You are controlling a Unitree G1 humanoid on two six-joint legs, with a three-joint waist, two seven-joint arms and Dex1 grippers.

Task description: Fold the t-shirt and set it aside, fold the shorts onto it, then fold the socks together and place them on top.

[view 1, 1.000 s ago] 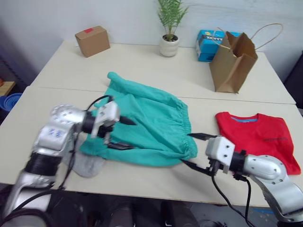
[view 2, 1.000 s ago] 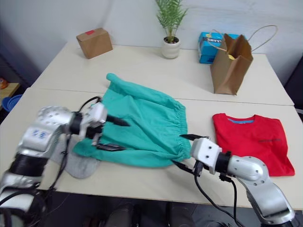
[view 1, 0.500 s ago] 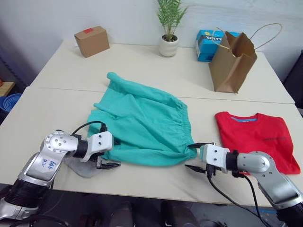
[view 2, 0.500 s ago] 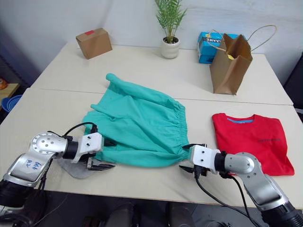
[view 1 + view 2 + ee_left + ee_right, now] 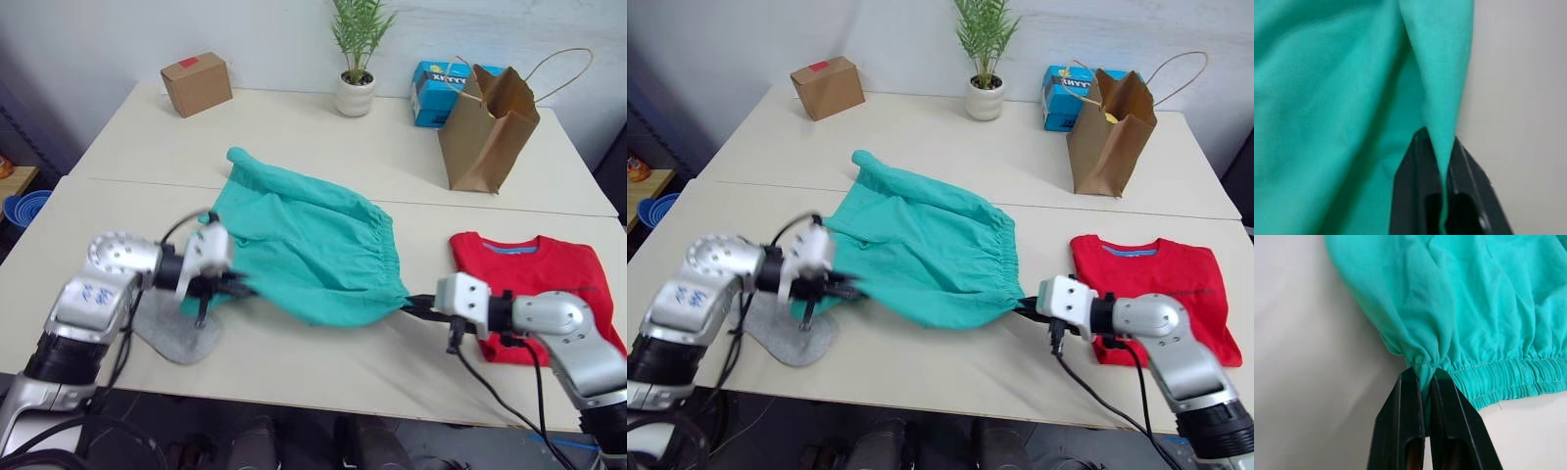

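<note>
I have both grippers, left and right, pinching the teal-green fabric shorts; next, fold them over evenly.

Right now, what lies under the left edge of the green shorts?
A grey sock lies on the table below the left gripper. The shorts cover whatever else is underneath.

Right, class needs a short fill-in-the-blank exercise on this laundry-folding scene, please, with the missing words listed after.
1. Both hands are shut on the ____ shorts.
2. The right hand pinches the shorts beside their elastic ____.
3. The red t-shirt lies ____ on the table.
4. A grey sock lies near the ____ hand.

Missing words: teal-green; waistband; folded; left
</note>
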